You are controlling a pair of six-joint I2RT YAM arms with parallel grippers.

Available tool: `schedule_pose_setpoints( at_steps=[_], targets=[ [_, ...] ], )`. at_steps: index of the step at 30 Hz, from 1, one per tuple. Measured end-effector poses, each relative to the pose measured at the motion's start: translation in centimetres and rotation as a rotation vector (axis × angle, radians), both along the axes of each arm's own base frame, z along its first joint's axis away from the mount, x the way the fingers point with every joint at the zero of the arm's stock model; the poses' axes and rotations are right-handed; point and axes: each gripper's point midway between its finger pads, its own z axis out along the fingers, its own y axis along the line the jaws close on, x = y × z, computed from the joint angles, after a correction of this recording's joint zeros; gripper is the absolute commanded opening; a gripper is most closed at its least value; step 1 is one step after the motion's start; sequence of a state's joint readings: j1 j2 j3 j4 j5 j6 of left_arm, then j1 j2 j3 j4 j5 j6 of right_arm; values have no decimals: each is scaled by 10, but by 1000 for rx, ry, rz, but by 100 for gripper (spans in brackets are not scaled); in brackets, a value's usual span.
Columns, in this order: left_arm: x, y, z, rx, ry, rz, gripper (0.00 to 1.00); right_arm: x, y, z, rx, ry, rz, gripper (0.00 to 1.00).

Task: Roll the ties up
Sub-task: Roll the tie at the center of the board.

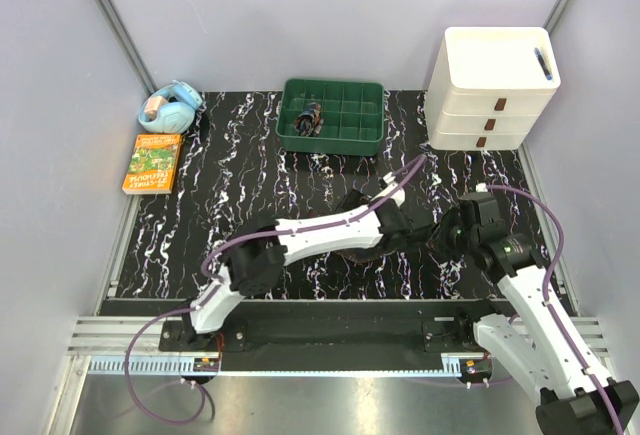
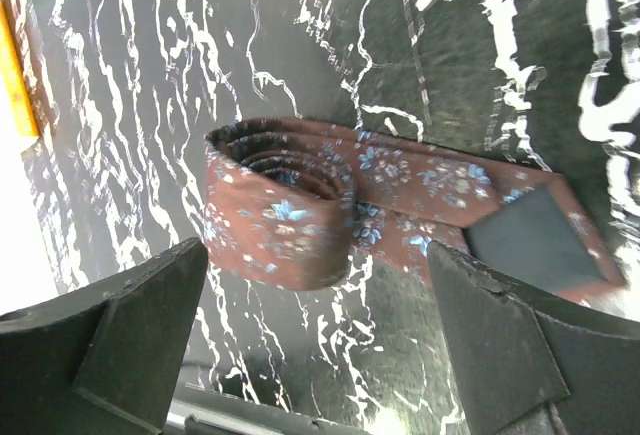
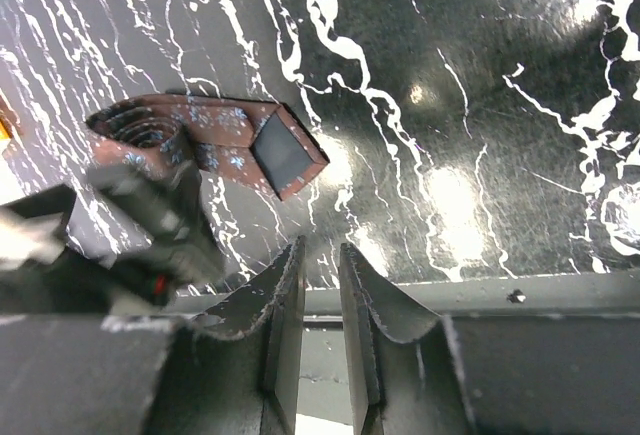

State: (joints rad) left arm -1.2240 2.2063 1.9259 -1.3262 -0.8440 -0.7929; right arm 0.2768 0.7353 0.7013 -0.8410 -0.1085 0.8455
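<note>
Slack is the danger. Left wrist view: the tie [image 2: 285, 205] lies coiled on the mat [image 2: 150, 75], tail loose to its right. The left gripper [image 2: 315, 285] stands spread wide either side of the coil, touching nothing, so the coil may spring open. Right wrist view: the right gripper [image 3: 320, 285], narrowly parted and empty, hangs near the tie's tail. Top view: the left gripper hides the tie.

Tie [image 2: 290, 205]: reddish-brown, small pale-blue and cream floral print, dark grey lining at pointed end. Table mat [image 1: 240, 185]: black, white marble veining. Tray [image 1: 330, 145]: dark green. Drawer unit [image 1: 495, 65]: cream-white, brown handles. Book [image 1: 153, 163]: orange, green cover picture. Cables [image 1: 345, 221]: purple. Arms [image 1: 320, 237]: white, black joints.
</note>
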Motion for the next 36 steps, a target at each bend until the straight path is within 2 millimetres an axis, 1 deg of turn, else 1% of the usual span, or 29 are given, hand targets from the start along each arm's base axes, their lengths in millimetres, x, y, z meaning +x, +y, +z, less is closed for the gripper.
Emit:
schedule_pose_setpoints(
  at_steps=[3,6,7,9,11,12,14,15,16,17,18,20,22,26,27,30,36],
  targets=[
    [-4,1,16,-78,9,-22,98,2,0,2,3,-11,0,27],
    [-3,17,30,-170,32,-15,97,2,2,2,10,-12,4,26],
    [-1,27,35,-215,41,-2,97,2,3,4,19,-16,7,25],
    [9,55,43,-305,54,44,97,5,8,5,40,-26,19,24],
    [21,89,45,-414,56,105,97,8,13,4,61,-27,34,24],
    [28,108,44,-466,50,140,97,9,15,1,69,-22,41,24],
    [32,135,35,-548,59,180,98,9,19,-4,81,-7,52,23],
    [31,144,28,-584,67,186,98,9,20,-7,85,0,55,23],
    [28,149,21,-611,83,178,97,9,21,-9,91,6,59,23],
    [25,148,14,-635,103,161,97,9,23,-9,100,6,64,23],
    [22,143,7,-655,125,132,97,10,24,-9,105,6,68,23],
    [19,127,-4,-705,171,65,97,11,26,-9,112,0,73,23],
    [18,112,-8,-762,192,5,97,11,28,-8,121,-2,80,23],
    [22,93,-5,-856,198,-65,90,13,29,-7,128,-11,85,23],
    [24,91,-3,-876,197,-73,87,13,30,-8,129,-12,85,23],
    [33,88,-4,-934,194,-84,85,13,30,-9,128,-10,85,23],
    [33,94,-17,-965,232,-71,84,13,30,-10,128,-6,86,23]
  ],
)
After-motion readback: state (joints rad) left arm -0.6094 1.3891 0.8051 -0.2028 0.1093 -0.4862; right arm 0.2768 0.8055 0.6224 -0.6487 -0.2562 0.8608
